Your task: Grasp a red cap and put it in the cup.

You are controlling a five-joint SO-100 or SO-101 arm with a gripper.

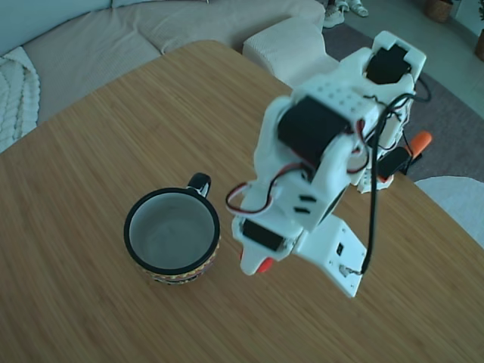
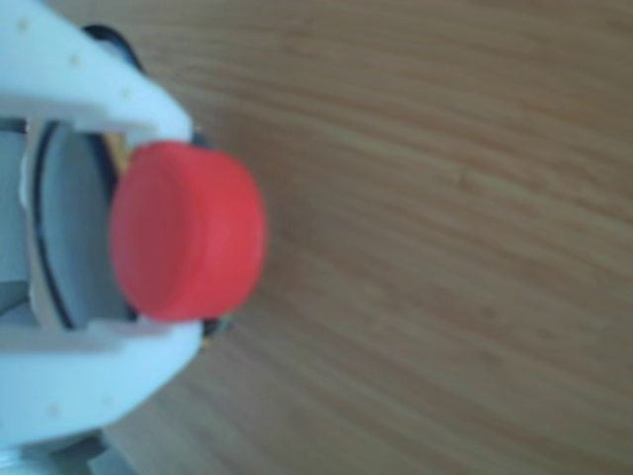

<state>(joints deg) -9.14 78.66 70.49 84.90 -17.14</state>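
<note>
On the bench (image 1: 91,166), the cup (image 1: 172,236) is seen just left of the tool (image 1: 261,265) in the fixed view. The cap (image 2: 186,230) is pinched between the white fingers (image 2: 89,79) (clear only in the other view). A release short of the rim could drop it outside.

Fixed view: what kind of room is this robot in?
Probably a living room at home: a pale sofa stands behind the wooden table, a rug covers the floor, and a mug sits out.
</note>
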